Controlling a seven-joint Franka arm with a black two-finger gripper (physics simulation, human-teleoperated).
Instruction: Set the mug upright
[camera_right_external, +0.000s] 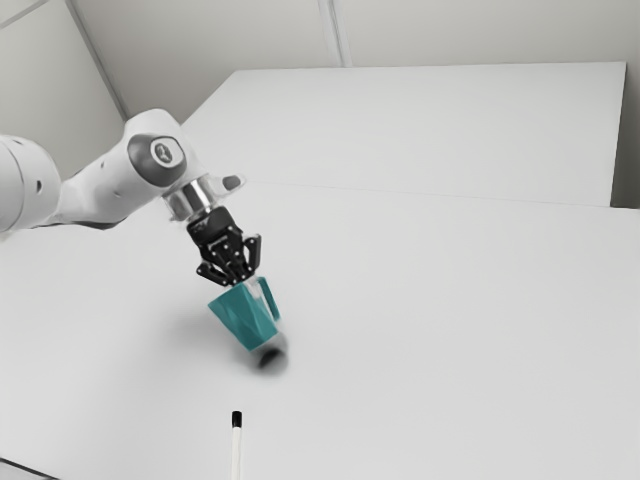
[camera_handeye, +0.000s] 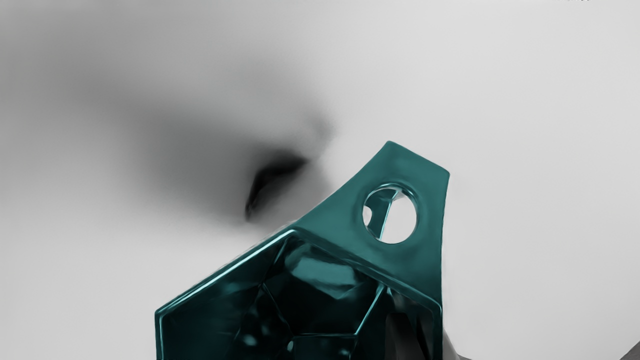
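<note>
Tool (camera_right_external: 242, 281) is pinching mug (camera_right_external: 243, 318) by its wall; mug is leaning beneath it. Righting is seemingly in hand, next calling for levelling, then gentle seating.

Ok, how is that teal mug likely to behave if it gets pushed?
The mug looks stiff, with crisp-edged flat walls, so it probably won't flex. Its glossy inner surface suggests it may be slippery. It leans well over, so it would likely tip if unsupported, though its flat sides might limit rolling.

The mug (camera_handeye: 420, 265) looks smooth, glossy inside and satiny outside; the table (camera_right_external: 450, 300) looks smooth and matt; the wrist collar (camera_right_external: 188, 201) looks like shiny, polished metal.
</note>
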